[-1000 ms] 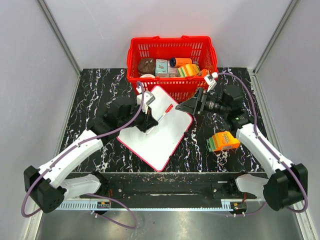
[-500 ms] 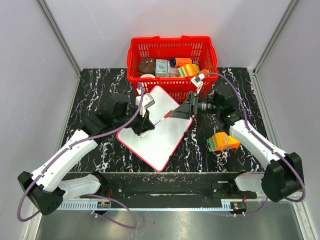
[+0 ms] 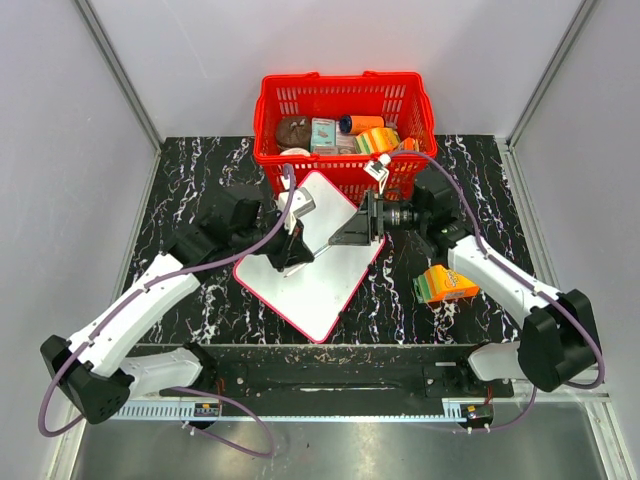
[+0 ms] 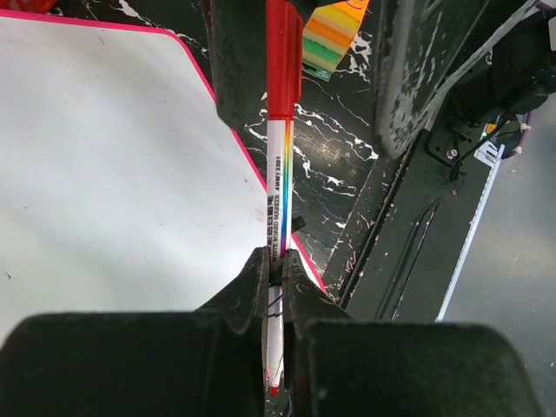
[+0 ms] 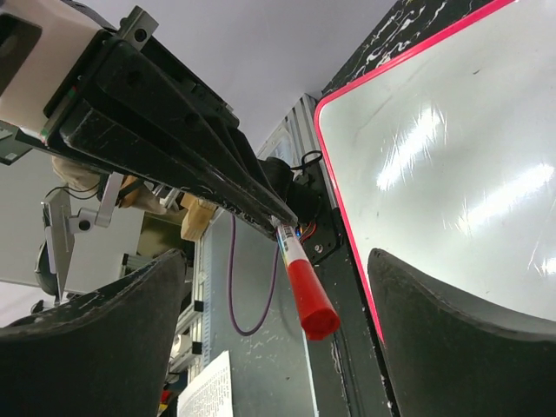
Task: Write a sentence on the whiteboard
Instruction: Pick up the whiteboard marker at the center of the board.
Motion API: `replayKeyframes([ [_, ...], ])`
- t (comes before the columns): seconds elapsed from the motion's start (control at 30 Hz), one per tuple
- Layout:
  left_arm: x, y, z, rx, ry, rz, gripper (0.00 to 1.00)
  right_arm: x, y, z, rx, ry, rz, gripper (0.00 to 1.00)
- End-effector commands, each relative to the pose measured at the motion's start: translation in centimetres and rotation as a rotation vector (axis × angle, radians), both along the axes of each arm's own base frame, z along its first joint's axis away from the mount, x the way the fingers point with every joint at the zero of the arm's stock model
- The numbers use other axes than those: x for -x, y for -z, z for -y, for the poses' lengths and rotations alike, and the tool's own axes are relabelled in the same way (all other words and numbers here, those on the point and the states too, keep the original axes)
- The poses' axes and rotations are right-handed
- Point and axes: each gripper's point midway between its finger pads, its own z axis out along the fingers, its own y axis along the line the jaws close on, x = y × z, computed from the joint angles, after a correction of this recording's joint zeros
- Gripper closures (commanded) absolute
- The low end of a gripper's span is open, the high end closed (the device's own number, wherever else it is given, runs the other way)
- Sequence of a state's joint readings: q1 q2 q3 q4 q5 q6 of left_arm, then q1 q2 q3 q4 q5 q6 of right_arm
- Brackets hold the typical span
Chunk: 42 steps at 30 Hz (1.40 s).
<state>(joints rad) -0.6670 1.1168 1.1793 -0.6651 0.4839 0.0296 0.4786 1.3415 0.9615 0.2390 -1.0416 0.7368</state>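
Observation:
The whiteboard (image 3: 318, 272) lies tilted on the black marble table in front of the basket, and its surface is blank; no sentence shows in any view. My left gripper (image 3: 298, 243) is shut on the white barrel of the marker pen (image 4: 278, 174) and holds it over the middle of the board. The pen's red cap (image 4: 283, 52) is on. My right gripper (image 3: 347, 235) is open, and the cap (image 5: 311, 300) sits between its two dark fingers (image 5: 469, 339) without being gripped. The board also shows in the right wrist view (image 5: 434, 156).
A red basket (image 3: 345, 95) holding several items stands behind the board. An orange box (image 3: 447, 282) lies on the table to the right, under my right arm. A striped colourful pack (image 4: 334, 35) shows past the pen in the left wrist view.
My right gripper has moved left, from beside the board's right corner onto the marker's cap end. My left gripper has kept hold of the marker with little shift.

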Motion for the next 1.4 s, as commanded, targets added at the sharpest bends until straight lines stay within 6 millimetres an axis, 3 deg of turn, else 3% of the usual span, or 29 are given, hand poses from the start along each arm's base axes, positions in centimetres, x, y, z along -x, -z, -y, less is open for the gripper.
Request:
replayKeyframes([
  [0.0,0.3,-2.4,0.9,0.05,0.051,0.044,1.0,0.6,-1.8,-0.9,-0.033,-0.062,0.071,0.11],
  [0.13,0.1,-2.4,0.9,0.047,0.044,0.048,1.0,1.0,-1.6,-1.2,-0.02,-0.089,0.081,0.2],
  [0.67,0.8,-1.8,1.4,0.021,0.107,0.029,1.0,2.7,-0.1,-1.6,0.051,-0.172,0.089,0.34],
  [0.93,0.8,-1.7,1.4,0.013,0.117,0.033,1.0,3.5,0.8,-1.9,0.069,-0.223,0.061,0.55],
  [1.2,1.1,-1.3,1.6,0.007,0.131,0.018,1.0,3.5,0.8,-2.0,0.077,-0.224,0.065,0.61],
  [1.37,1.1,-0.8,1.7,-0.004,0.134,0.01,1.0,3.7,1.2,-2.2,0.082,-0.236,0.052,0.71],
])
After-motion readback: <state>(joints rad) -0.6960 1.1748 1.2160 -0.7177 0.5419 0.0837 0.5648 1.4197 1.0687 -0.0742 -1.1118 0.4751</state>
